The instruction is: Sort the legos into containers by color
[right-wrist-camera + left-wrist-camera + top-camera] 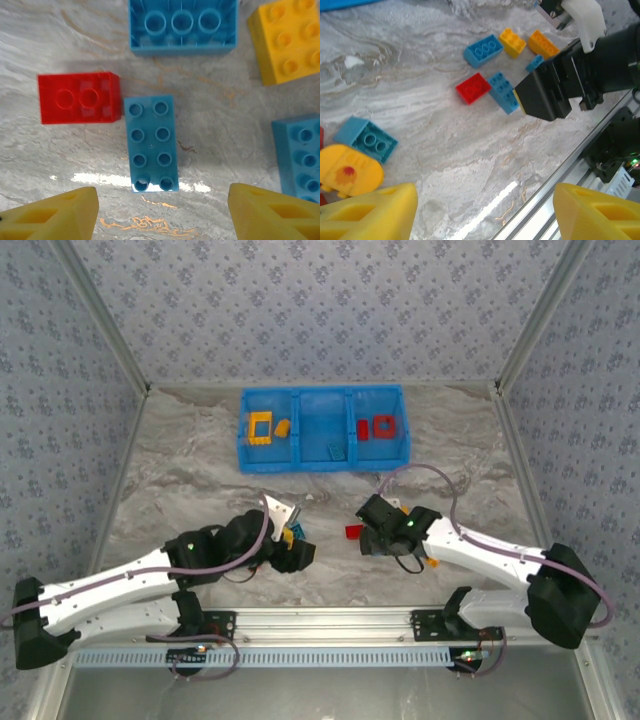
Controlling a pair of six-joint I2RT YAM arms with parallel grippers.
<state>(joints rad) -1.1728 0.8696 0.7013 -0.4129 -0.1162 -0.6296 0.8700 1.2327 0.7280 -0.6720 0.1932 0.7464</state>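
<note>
Stretches the left arm (130, 585) in from the near left corner, long and low, pointing toward the middle. Ends it in the left gripper (292, 540), tipped down. Stretches the right arm (480, 555) in from the near right corner the same way, with the right gripper (378, 530) tipped down too. Holds the two grippers near each other, not touching. Spreads the left yellow fingers (370, 215) wide apart, one at each side of the left wrist view. Spreads the right yellow fingers (50, 215) just as wide, looking straight down.
</note>
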